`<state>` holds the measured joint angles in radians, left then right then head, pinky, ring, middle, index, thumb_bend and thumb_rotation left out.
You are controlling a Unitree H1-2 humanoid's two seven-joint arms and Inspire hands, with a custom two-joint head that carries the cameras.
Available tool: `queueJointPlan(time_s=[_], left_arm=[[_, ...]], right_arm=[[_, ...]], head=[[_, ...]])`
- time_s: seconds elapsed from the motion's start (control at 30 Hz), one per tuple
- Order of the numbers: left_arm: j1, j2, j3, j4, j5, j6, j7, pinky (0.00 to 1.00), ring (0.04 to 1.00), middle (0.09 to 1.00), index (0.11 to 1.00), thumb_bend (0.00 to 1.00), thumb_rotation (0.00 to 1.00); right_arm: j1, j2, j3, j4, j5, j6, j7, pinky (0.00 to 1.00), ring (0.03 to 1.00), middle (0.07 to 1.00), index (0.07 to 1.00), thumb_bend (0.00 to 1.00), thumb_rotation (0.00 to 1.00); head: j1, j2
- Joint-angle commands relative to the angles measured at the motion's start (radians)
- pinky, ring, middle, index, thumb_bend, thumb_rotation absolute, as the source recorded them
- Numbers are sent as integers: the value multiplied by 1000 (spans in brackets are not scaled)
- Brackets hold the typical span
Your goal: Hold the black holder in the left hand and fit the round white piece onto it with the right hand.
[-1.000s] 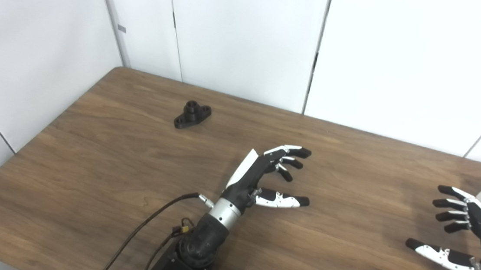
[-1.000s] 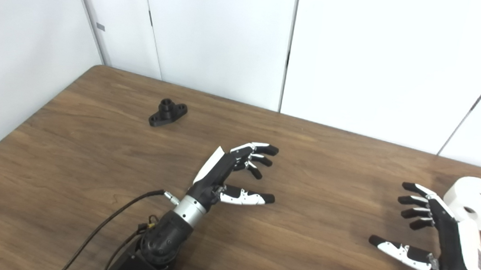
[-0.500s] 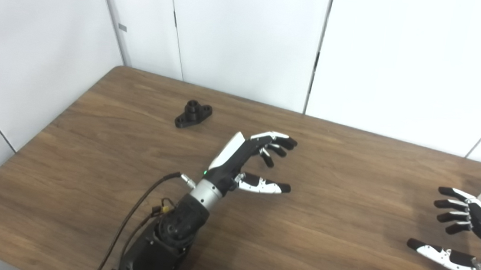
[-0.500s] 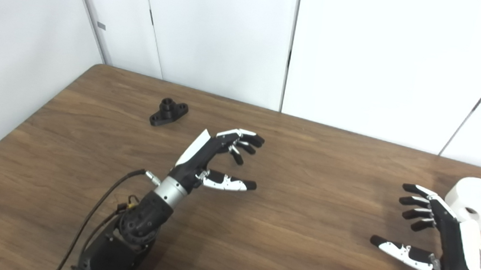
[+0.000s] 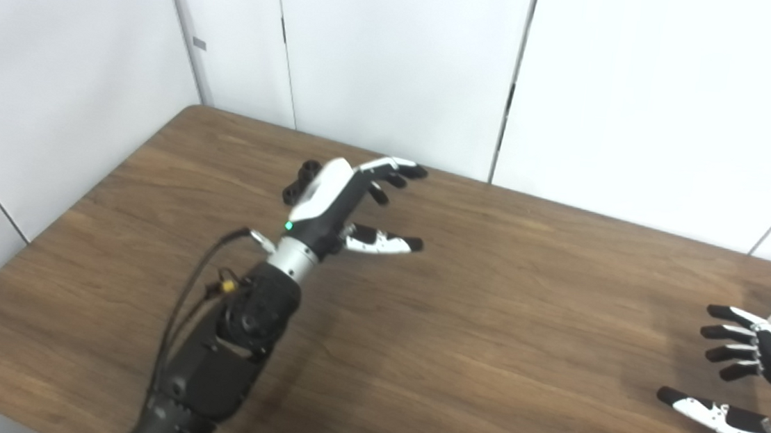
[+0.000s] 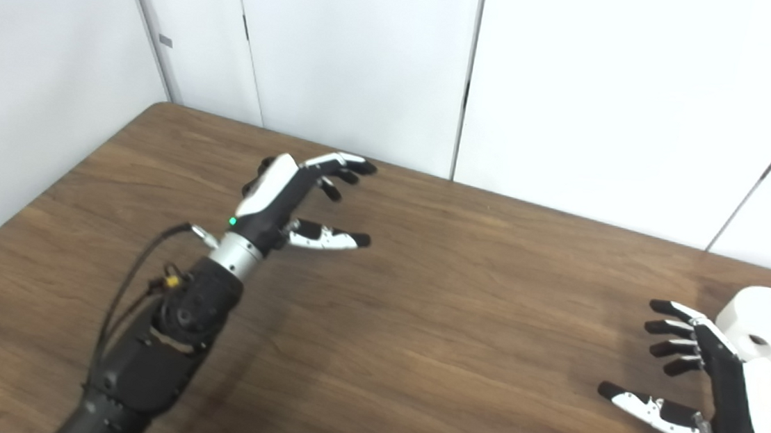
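Observation:
The black holder [image 5: 299, 182] lies on the wooden table [image 5: 489, 309] at the far left, mostly hidden behind my left hand [image 5: 352, 200]. That hand is open, fingers spread, raised just right of and in front of the holder, holding nothing. The round white piece [image 6: 769, 336], a thick disc with a hole, stands at the table's right edge. My right hand [image 6: 700, 373] hovers open in front of it and to its left, with its fingers apart and nothing in it.
White wall panels [image 5: 399, 64] rise right behind the table's far edge. A dark cable [image 5: 186, 297] runs along my left forearm. The table's left edge [image 5: 64, 216] slants well to the left of the holder.
My left arm has reached forward and to the left, from mid-table up to the black holder, and now covers most of it. The right hand has barely moved.

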<state>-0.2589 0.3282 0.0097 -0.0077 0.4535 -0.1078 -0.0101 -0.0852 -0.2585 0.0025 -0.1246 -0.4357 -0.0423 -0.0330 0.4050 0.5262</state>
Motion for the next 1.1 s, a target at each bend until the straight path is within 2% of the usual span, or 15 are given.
queueJointPlan(time_s=[0.0,0.13,0.27,0.5,0.63,0.83,0.93,1.07], left_arm=[[-41,40,20,-26,35,22,21,628,741,769,727,796,57],[-52,75,43,-38,114,65,54,640,751,788,708,821,41],[-71,92,74,-28,140,113,74,675,823,842,724,843,85],[-101,133,110,15,143,139,109,678,850,862,723,868,109],[-111,154,109,41,168,148,132,664,863,878,723,881,145],[-126,169,104,68,215,214,147,737,976,995,750,925,240],[-133,175,93,90,237,249,149,741,994,1000,757,958,259],[-135,178,87,124,234,224,185,720,972,982,734,973,246]], right_arm=[[-20,-17,-11,-25,13,-27,-6,446,561,655,731,714,0],[-20,-17,-12,-21,22,-32,-7,440,553,653,726,718,0],[-22,-19,-10,-12,21,-46,-13,437,549,653,726,716,0],[-23,-19,-10,-22,17,-34,-8,438,549,656,727,718,0],[-23,-21,-12,-22,21,-37,-8,428,545,654,729,712,0],[-23,-22,-12,-23,25,-36,-6,415,539,649,730,704,0],[-23,-22,-12,-23,27,-39,-6,419,539,649,731,705,0],[-20,-22,-13,-32,27,-26,-1,414,539,651,732,684,0]], head=[[2,2],[6,1],[8,2],[8,2],[8,2],[7,2],[6,3],[3,6]])
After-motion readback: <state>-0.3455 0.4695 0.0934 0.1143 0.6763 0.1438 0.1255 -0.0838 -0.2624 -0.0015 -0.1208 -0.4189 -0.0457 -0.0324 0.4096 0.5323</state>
